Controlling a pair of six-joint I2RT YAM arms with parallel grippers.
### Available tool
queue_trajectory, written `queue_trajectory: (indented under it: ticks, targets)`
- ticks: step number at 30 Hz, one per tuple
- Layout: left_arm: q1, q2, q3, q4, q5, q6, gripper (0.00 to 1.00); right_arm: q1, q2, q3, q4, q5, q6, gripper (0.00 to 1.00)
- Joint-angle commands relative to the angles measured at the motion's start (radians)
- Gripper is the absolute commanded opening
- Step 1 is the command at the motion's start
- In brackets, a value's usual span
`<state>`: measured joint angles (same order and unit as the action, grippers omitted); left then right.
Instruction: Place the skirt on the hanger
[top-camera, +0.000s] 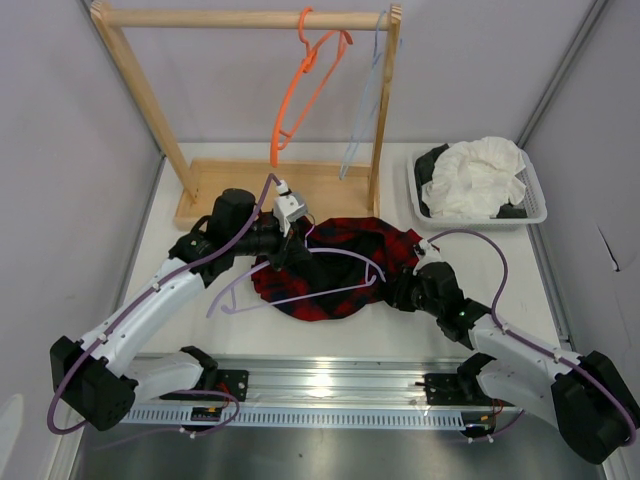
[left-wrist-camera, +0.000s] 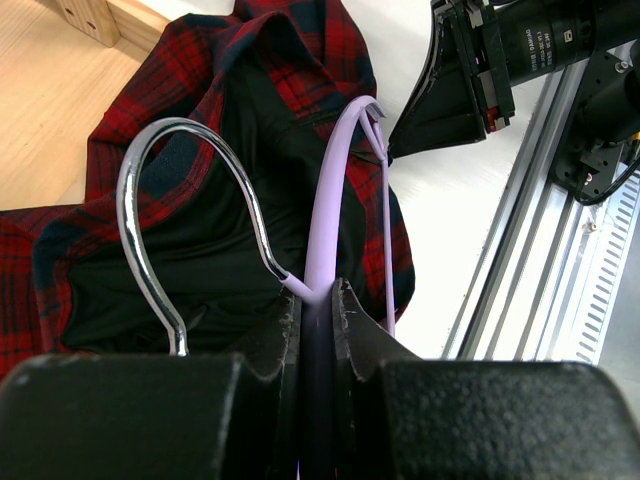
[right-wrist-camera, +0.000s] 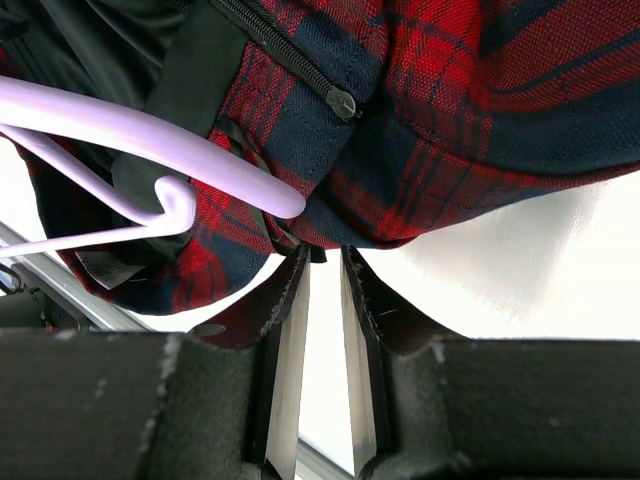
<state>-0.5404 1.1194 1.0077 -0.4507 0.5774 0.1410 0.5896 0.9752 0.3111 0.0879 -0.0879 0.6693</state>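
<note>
A robotics lab test cell: two arms, the left (top-camera: 150, 300) and the right (top-camera: 510, 350), are bolted to an aluminium rail (top-camera: 330, 385) at the edge of a white table (top-camera: 330, 335), with purple cables (top-camera: 480, 240) looped along them. Plain grey panels (top-camera: 60, 120) box the table in. A small wooden rack (top-camera: 240, 18) and a basket (top-camera: 535, 205) of cloth stand on it as staged props.
</note>
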Motion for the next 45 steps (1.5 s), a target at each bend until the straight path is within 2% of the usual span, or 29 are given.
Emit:
queue_trajectory:
  ticks: [1,17,27,32,36,38,40,45]
  targets:
    - [-0.007,-0.003,0.026,0.044,0.01,0.012,0.0,0.003,0.0,0.0,0.05,0.007,-0.007,0.24]
    - [-0.007,0.003,0.02,0.05,0.01,0.006,0.0,0.006,0.016,0.01,0.076,-0.016,0.007,0.24]
    - [-0.007,0.003,0.009,0.06,0.009,0.003,0.0,0.012,0.026,0.013,0.095,-0.021,0.019,0.2]
    - [-0.007,0.003,0.009,0.06,0.012,0.003,0.0,0.018,0.017,0.016,0.084,-0.021,0.021,0.29]
    - [-0.007,0.006,0.009,0.06,0.01,0.003,0.0,0.022,0.016,0.013,0.079,-0.013,0.023,0.3]
    - [-0.007,0.005,0.009,0.061,0.009,0.002,0.0,0.024,0.017,0.011,0.082,-0.012,0.024,0.27]
    - [-0.007,0.007,0.0,0.061,0.009,0.002,0.0,0.023,0.017,0.011,0.081,-0.006,0.027,0.19]
    - [-0.007,0.011,0.008,0.06,0.009,0.003,0.0,0.024,0.003,0.022,0.061,0.016,0.026,0.09]
